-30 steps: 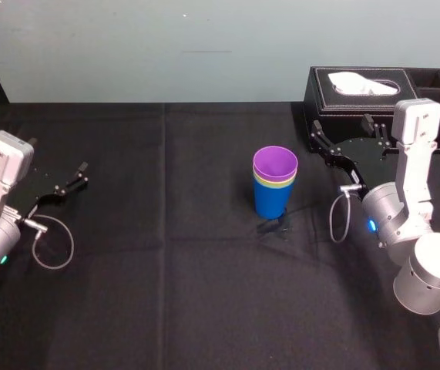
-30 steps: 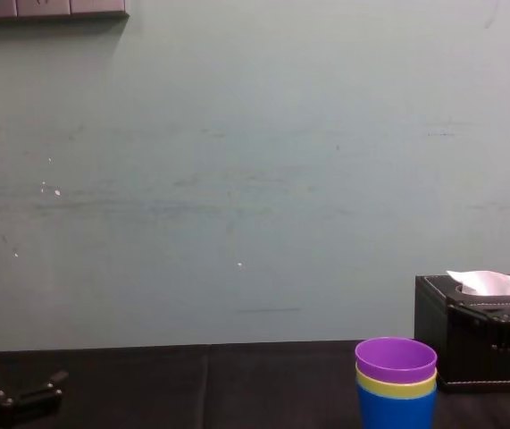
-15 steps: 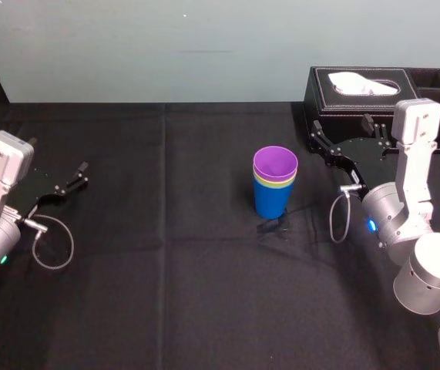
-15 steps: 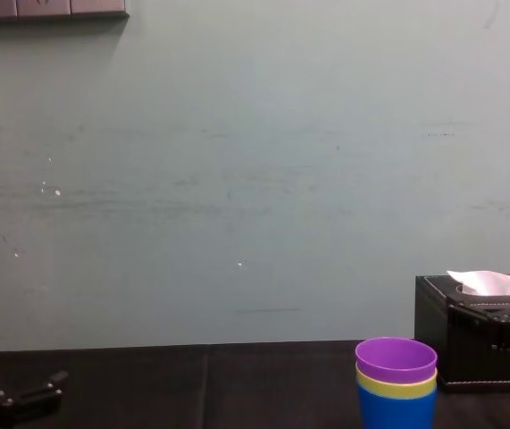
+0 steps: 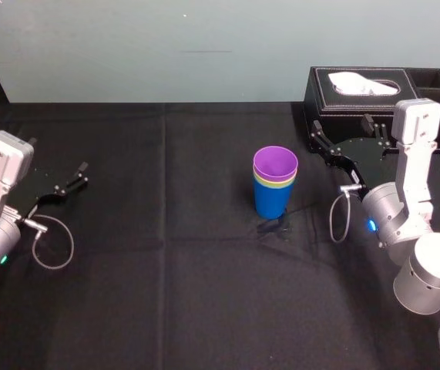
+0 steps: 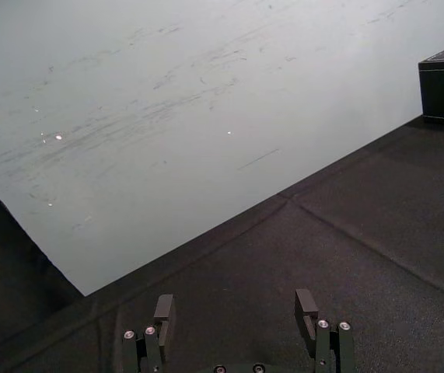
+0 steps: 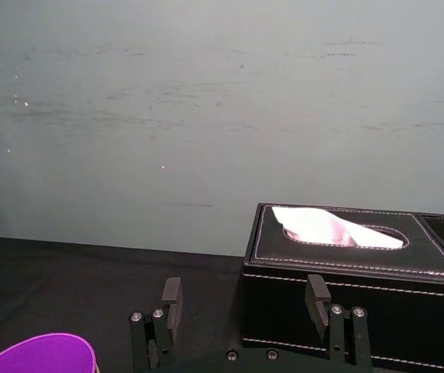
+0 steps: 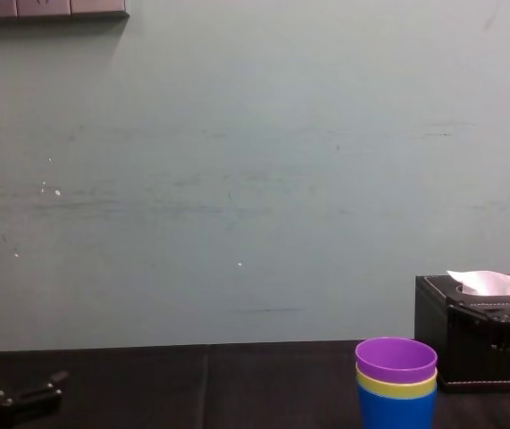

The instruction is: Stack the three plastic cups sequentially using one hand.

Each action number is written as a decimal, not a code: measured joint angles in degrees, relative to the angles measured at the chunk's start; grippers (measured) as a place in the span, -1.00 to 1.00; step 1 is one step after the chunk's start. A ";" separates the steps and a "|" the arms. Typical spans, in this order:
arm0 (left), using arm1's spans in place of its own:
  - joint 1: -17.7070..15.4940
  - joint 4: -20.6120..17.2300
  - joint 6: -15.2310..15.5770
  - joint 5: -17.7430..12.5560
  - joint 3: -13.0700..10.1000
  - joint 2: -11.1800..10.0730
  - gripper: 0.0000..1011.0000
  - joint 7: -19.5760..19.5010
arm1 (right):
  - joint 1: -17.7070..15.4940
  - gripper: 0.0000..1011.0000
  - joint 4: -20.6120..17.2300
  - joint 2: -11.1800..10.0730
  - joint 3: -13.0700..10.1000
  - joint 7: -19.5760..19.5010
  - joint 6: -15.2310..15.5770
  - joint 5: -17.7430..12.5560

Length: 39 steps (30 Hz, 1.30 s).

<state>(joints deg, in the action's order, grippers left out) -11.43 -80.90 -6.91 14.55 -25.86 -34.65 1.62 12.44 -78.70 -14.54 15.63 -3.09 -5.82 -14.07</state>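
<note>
- While both arms sit back at the sides of the black worktop point(image 5: 166, 270), the three cups stand nested near its middle: the blue cup point(image 5: 272, 203) at the bottom, the yellow-green cup point(image 5: 275, 183) inside it, the purple cup point(image 5: 275, 163) inside that.
- Behind and to the right of the stack is a black tissue box point(image 5: 358, 99), with a white tissue point(image 5: 356, 82) poking from the slot in its lid.
- From the chest, the stack shows side-on as three bands: purple point(image 8: 396, 359), a thin yellow-green rim point(image 8: 396, 385), blue point(image 8: 396, 408).
- From the head, the purple cup's hollow inside is seen from above.
- The right wrist view catches the far edge of the purple rim point(image 7: 39, 353) (low in the corner) and the box's stitched lid point(image 7: 346, 256).
- The stack is upright, mouths up, its long axis vertical, each cup tapering toward the base.
- The right pincer point(image 5: 343, 131) hovers between the stack and the box, fingers spread, touching neither.
- The left pincer point(image 5: 58, 158) rests far off at the left edge, fingers spread, pinching nothing.
</note>
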 joint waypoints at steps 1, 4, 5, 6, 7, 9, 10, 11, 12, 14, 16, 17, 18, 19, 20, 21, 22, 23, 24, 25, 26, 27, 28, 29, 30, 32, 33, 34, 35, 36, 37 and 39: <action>0.00 0.00 0.00 0.00 0.00 0.00 1.00 0.00 | 0.00 0.98 0.00 0.00 0.00 0.00 0.00 0.00; 0.00 0.00 0.00 0.00 0.00 0.00 1.00 0.00 | 0.00 0.98 0.00 0.00 0.00 0.00 0.00 0.00; 0.00 0.00 0.00 0.00 0.00 0.00 1.00 0.00 | 0.00 0.98 0.00 0.00 0.00 0.00 0.00 0.00; 0.00 0.00 0.00 0.00 0.00 0.00 1.00 0.00 | 0.00 0.98 0.00 0.00 0.00 0.00 0.00 0.00; 0.00 0.00 0.00 0.00 0.00 0.00 1.00 0.00 | 0.00 0.98 0.00 0.00 0.00 0.00 0.00 0.00; 0.00 0.00 0.00 0.00 0.00 0.00 1.00 0.00 | 0.00 0.98 0.00 0.00 0.00 0.00 0.00 0.00; 0.00 0.00 0.00 0.00 0.00 0.00 1.00 0.00 | 0.00 0.98 0.00 0.00 0.00 0.00 0.00 0.00; 0.00 0.00 0.00 0.00 0.00 0.00 1.00 0.00 | 0.00 0.98 0.00 0.00 0.00 0.00 0.00 0.00; 0.00 0.00 0.00 0.00 0.00 0.00 1.00 0.00 | 0.00 0.98 0.00 0.00 0.00 0.00 0.00 0.00; 0.00 0.00 0.00 0.00 0.00 0.00 1.00 0.00 | 0.00 0.98 0.00 0.00 0.00 0.00 0.00 0.00; 0.00 0.00 0.00 0.00 0.00 0.00 1.00 0.00 | 0.00 0.98 0.00 0.00 0.00 0.00 0.00 0.00; 0.00 0.00 0.00 0.00 0.00 0.00 1.00 0.00 | 0.00 0.98 0.00 0.00 0.00 0.00 0.00 0.00; 0.00 0.00 0.00 0.00 0.00 0.00 1.00 0.00 | 0.00 0.98 0.00 0.00 0.00 0.00 0.00 0.00; 0.00 0.00 0.00 0.00 0.00 0.00 1.00 0.00 | 0.00 0.98 0.00 0.00 0.00 0.00 0.00 0.00; 0.00 0.00 0.00 0.00 0.00 0.00 1.00 0.00 | 0.00 0.99 0.00 0.00 0.00 0.00 0.00 0.00; 0.00 0.00 0.00 0.00 0.00 0.00 1.00 0.00 | 0.00 0.98 0.00 0.00 0.00 0.00 0.00 0.00; 0.00 0.00 0.00 0.00 0.00 0.00 1.00 0.00 | 0.00 0.98 0.00 0.00 0.00 0.00 0.00 0.00; 0.00 0.00 0.00 0.00 0.00 0.00 1.00 0.00 | 0.00 0.98 0.00 0.00 0.00 0.00 0.00 0.00; 0.00 0.00 0.00 0.00 0.00 0.00 1.00 0.00 | 0.00 0.98 0.00 0.00 0.00 0.00 0.00 0.00; 0.00 0.00 0.00 0.00 0.00 0.00 1.00 0.00 | 0.00 0.98 0.00 0.00 0.00 0.00 0.00 0.00; 0.00 0.00 0.00 0.00 0.00 0.00 1.00 0.00 | 0.00 0.98 0.00 0.00 0.00 0.00 0.00 0.00; 0.00 0.00 0.00 0.00 0.00 0.00 1.00 0.00 | 0.00 0.98 0.00 0.00 0.00 0.00 0.00 0.00; 0.00 0.00 0.00 0.00 0.00 0.00 1.00 0.00 | 0.00 0.98 0.00 0.00 0.00 0.00 0.00 0.00; 0.00 0.00 0.00 0.00 0.00 0.00 1.00 0.00 | 0.00 0.98 0.00 0.00 0.00 0.00 0.00 0.00; 0.00 0.00 0.00 0.00 0.00 0.00 1.00 0.00 | 0.00 0.98 0.00 0.00 0.00 0.00 0.00 0.00; 0.00 0.00 0.00 0.00 0.00 0.00 1.00 0.00 | 0.00 0.98 0.00 0.00 0.00 0.00 0.00 0.00; 0.00 0.00 0.00 0.00 0.00 0.00 1.00 0.00 | 0.00 0.98 0.00 0.00 0.00 0.00 0.00 0.00; 0.00 0.00 0.00 0.00 0.00 0.00 1.00 0.00 | 0.00 0.98 0.00 0.00 0.00 0.00 0.00 0.00; 0.00 0.00 0.00 0.00 0.00 0.00 1.00 0.00 | 0.00 0.98 0.00 0.00 0.00 0.00 0.00 0.00; 0.00 0.00 0.00 0.00 0.00 0.00 1.00 0.00 | 0.00 0.98 0.00 0.00 0.00 0.00 0.00 0.00; 0.00 0.00 0.00 0.00 0.00 0.00 1.00 0.00 | 0.00 0.98 0.00 0.00 0.00 0.00 0.00 0.00; 0.00 0.00 0.00 0.00 0.00 0.00 1.00 0.00 | 0.00 0.98 0.00 0.00 0.00 0.00 0.00 0.00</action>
<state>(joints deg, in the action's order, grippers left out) -11.43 -80.90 -6.91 14.55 -25.86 -34.65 1.62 12.44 -78.70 -14.54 15.63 -3.09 -5.82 -14.07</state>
